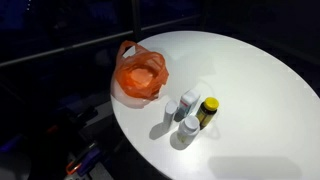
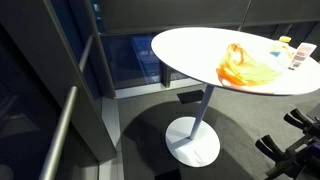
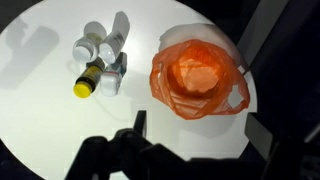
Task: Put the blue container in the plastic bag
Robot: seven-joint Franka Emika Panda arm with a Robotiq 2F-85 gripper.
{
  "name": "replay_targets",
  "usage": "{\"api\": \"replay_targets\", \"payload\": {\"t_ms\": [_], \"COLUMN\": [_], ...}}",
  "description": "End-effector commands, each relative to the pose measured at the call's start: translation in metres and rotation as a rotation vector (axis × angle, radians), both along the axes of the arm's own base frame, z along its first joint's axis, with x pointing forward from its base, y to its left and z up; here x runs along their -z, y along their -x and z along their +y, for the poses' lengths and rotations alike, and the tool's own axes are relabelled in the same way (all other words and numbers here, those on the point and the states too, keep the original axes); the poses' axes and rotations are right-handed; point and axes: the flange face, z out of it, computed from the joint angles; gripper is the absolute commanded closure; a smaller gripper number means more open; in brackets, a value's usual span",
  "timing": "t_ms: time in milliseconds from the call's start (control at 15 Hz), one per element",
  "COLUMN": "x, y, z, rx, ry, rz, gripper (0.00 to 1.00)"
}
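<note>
An orange plastic bag (image 3: 197, 75) sits open on the white round table (image 3: 50, 120); it shows in both exterior views (image 1: 139, 75) (image 2: 243, 64). A cluster of small bottles (image 3: 102, 58) stands beside it, with a bluish container (image 3: 117, 66) among white-capped ones and a yellow-capped dark bottle (image 3: 88, 80). The cluster also shows in both exterior views (image 1: 191, 112) (image 2: 296, 52). My gripper (image 3: 200, 128) is open and empty, hovering above the table just off the bag's near side. It is seen in the wrist view.
The table stands on a single pedestal with a round foot (image 2: 193, 141). The floor around is dark, and a railing (image 2: 60, 130) runs at one side. The bag lies close to the table's edge.
</note>
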Motion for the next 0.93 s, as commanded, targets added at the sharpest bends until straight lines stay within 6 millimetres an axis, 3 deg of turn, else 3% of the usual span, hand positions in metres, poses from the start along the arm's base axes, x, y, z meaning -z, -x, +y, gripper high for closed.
{"api": "replay_targets", "payload": {"t_ms": [0, 333, 867], "x": [-0.001, -0.005, -0.011], "y": [0.0, -0.013, -0.072], "z": [0.0, 0.002, 0.01], "rx": [0.0, 0.039, 0.154], "ry": [0.0, 0.013, 0.066], "rz": [-0.001, 0.029, 0.097], "gripper": [0.0, 0.0, 0.0]}}
